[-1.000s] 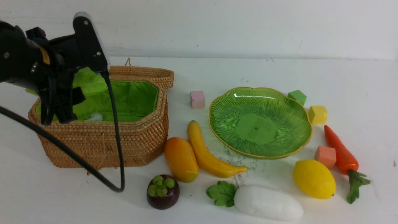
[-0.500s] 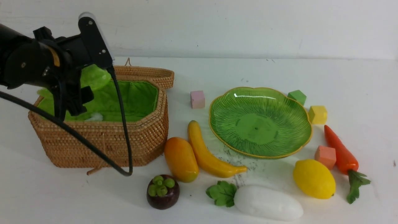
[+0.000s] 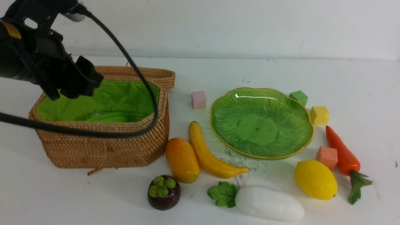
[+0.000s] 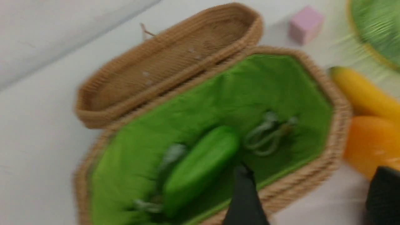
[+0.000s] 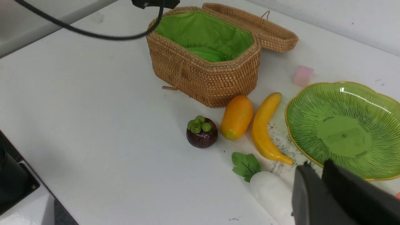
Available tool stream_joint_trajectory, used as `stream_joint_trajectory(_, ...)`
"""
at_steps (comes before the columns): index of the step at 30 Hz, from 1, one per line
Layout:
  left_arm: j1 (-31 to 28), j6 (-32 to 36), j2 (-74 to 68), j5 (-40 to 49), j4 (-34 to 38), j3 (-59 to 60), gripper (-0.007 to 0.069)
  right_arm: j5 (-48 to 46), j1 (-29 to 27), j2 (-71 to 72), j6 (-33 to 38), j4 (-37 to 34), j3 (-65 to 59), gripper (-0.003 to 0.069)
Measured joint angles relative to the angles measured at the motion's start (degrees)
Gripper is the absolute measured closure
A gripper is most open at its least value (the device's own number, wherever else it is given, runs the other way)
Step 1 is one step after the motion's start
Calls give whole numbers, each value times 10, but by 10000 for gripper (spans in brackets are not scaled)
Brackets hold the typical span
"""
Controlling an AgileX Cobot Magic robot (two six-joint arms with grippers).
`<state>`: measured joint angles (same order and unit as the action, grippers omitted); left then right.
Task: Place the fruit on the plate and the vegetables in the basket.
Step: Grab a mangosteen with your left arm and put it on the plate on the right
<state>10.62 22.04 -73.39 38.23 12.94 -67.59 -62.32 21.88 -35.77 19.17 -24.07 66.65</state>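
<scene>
Above the basket (image 3: 103, 147) the left claw (image 3: 70, 90) was held w/ fingers wide apart & nothing between them, i.e. empty. Its load was judged already delivered: the green gourd (image 4: 197, 168) was seen lying on the green lining inside. Still to be sorted on the table (image 3: 47, 193) were the radish (image 3: 268, 204) & carrot (image 3: 342, 153) (veg), plus banana (image 3: 207, 156), mango (image 3: 182, 159), mangosteen (image 3: 164, 193) & lemon (image 3: 315, 179) (fruit). Nothing was seen on the plate (image 3: 262, 125).

Step in hand was judged to be clearing the basket & heading for the next veg. A straight lift was advised first, so that neither the fingers nor the black cable (image 3: 78, 133), draped across the basket's front, could snag the lining or drag the basket. The radish, lying nearest the robot, was thought the likeliest pick. Being smooth & rounded, it was best taken across its middle, clear of the leaves. The carrot, far to the right, was better left to the other arm.

Only the left wrist view, though blurred, showed the whole gourd, w/ pale cords beside it & the lid (image 4: 168, 62) open behind. From the front just a sliver was seen over the rim. Only the right wrist view showed the right claw (image 5: 314, 167), closed w/ nothing held, radish & plate in its sight. Lemon & carrot were shown by the front view alone.
</scene>
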Motion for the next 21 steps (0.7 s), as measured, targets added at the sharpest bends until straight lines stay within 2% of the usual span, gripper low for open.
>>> stream_joint_trajectory(2, 5, -5, 1, 47, 55, 1, 262, -1, 0, 0, 0, 0, 0, 582)
stream_joint_trajectory(3, 19, -6, 1, 83, 84, 8, 351, -2, 0, 0, 0, 1, 0, 580)
stream_joint_trajectory(4, 28, -6, 1, 96, 91, 17, 391, -4, 0, 0, 0, 1, 0, 580)
stream_joint_trajectory(7, 116, -15, 1, 128, 95, 78, 600, -7, 0, 0, 0, 1, 0, 577)
stream_joint_trajectory(9, 139, -21, 0, 124, 87, 95, 634, -8, 0, 0, 0, 1, 0, 575)
stream_joint_trajectory(10, 184, -42, 0, 111, 67, 130, 638, -8, 0, 0, 0, 1, 0, 573)
stream_joint_trajectory(13, 238, -70, -3, 79, 31, 157, 628, -8, 0, 0, 0, 1, 0, 572)
stream_joint_trajectory(16, 261, -79, -10, 43, -5, 162, 538, -8, 0, 0, 0, -1, 0, 572)
stream_joint_trajectory(21, 261, -84, -35, -15, -58, 162, 230, -15, 0, 0, 0, -2, 0, 572)
